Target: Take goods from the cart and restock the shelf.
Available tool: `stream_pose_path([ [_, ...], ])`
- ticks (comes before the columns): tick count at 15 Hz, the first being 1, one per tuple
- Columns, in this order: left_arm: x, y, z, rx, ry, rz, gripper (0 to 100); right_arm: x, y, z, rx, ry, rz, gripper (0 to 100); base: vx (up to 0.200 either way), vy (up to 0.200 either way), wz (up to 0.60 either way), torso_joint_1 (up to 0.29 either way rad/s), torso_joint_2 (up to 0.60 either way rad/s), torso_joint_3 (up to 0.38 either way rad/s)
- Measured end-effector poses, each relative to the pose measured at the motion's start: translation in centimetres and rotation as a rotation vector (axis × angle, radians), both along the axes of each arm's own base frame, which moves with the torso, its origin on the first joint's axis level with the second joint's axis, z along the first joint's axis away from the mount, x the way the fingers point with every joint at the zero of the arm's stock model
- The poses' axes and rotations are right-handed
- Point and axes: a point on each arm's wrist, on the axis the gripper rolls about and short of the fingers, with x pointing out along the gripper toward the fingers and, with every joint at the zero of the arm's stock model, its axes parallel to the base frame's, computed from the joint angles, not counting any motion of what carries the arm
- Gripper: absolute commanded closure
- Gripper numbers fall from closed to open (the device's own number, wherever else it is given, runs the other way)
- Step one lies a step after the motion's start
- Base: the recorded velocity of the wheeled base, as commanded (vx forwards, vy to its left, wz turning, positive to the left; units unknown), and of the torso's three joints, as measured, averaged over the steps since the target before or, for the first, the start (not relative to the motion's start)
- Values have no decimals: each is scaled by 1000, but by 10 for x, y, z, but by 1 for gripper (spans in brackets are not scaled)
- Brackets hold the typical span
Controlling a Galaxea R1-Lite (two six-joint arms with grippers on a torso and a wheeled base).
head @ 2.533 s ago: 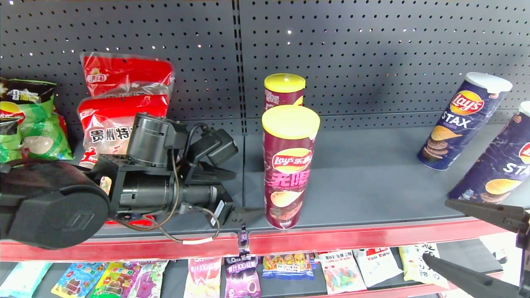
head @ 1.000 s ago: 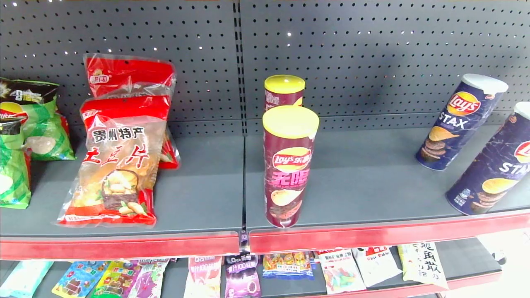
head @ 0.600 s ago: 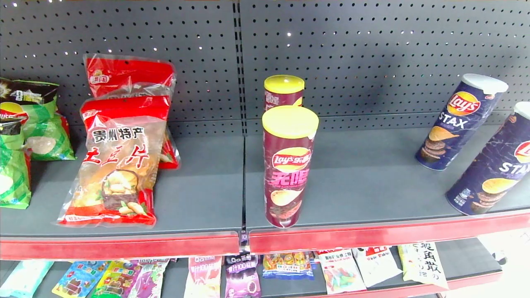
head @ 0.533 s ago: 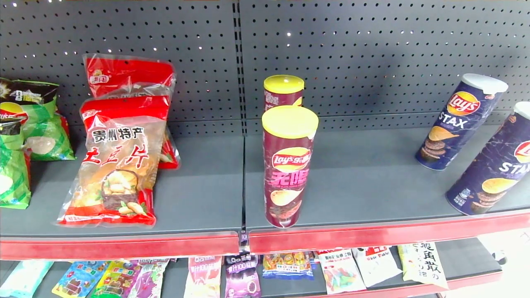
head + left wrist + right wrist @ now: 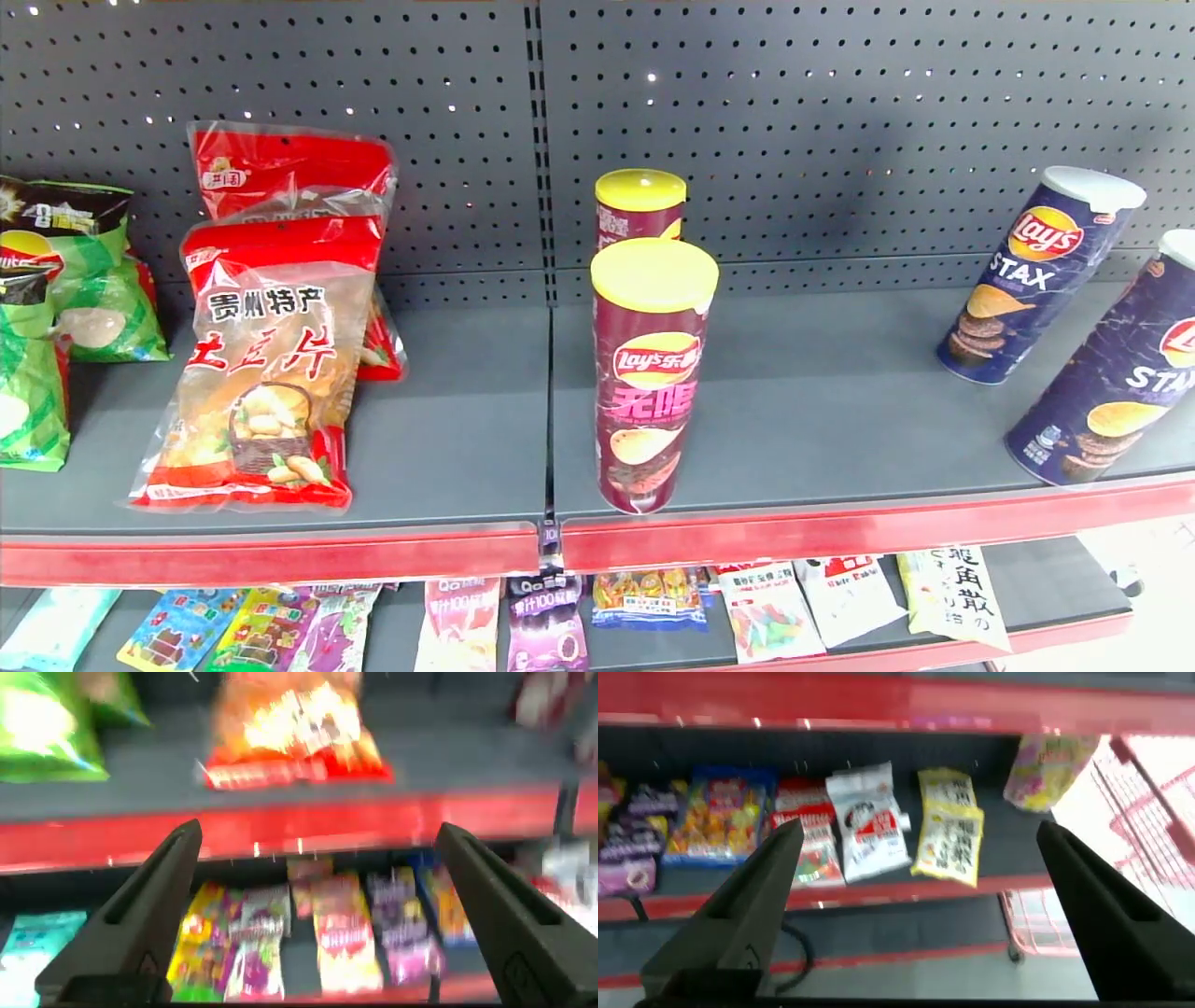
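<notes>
On the grey shelf (image 5: pixel 448 457) a red bag of potato chips (image 5: pixel 266 364) leans back at the left, with a second red bag (image 5: pixel 280 168) behind it. Two maroon cans with yellow lids (image 5: pixel 651 373) stand in a row at the middle. Two blue cans (image 5: pixel 1041 275) stand at the right. My left gripper (image 5: pixel 318 833) is open and holds nothing, out in front of the shelf's red edge (image 5: pixel 280 826) with the red bag (image 5: pixel 294 733) beyond it. My right gripper (image 5: pixel 920 829) is open and holds nothing, level with the lower shelf. The pink wire cart (image 5: pixel 1148 793) is at its side.
Green snack bags (image 5: pixel 56 280) crowd the shelf's far left. Bare shelf lies between the maroon cans and the blue cans. Small candy packets (image 5: pixel 551 621) lie in a row on the lower shelf (image 5: pixel 878 896). A perforated grey panel (image 5: pixel 840 121) backs the shelf.
Since 2.5 s ago both arms have drawn back out of the head view, leaving the front red bag lying on the shelf. Over the last second nothing has moved there.
</notes>
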Motion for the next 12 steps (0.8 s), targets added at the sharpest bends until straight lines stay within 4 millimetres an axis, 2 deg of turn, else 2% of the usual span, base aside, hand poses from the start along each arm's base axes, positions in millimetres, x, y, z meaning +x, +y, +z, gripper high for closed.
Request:
stream_pose_path([
  [3,2,1,-11,0,64,38,0,9,1,-2,47,-228,67,0,0,0,0,0,0,0],
  [5,2,1,-13,-2,68,43,0,13,2,-18,89,-156,82,0,0,0,0,0,0,0],
  [8,2,1,-13,-2,68,43,0,14,3,-22,85,-139,129,0,0,0,0,0,0,0],
  [11,2,1,-13,-4,68,43,0,14,2,-22,111,-141,87,0,0,0,0,0,0,0],
  [12,2,1,-13,-4,68,43,0,14,2,-22,109,-140,76,0,-200,0,0,7,7,2],
])
